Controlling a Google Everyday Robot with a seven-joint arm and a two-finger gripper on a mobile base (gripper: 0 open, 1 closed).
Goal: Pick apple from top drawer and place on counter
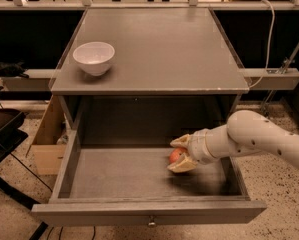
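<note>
The apple (176,155) sits right of centre in the frame, on the floor of the pulled-out top drawer (114,213), clasped between the jaws of the gripper (173,156), below the worktop (159,49) carrying a white bowl (93,57) at upper left.

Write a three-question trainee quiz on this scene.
1. True or false: the apple lies on the counter.
2. Where is the gripper? A: above the counter. B: inside the open drawer, at the apple. C: below the drawer.
3. Fill in: on the counter stands one white ___.
Key: 1 false, it is in the drawer; 2 B; 3 bowl.
</note>
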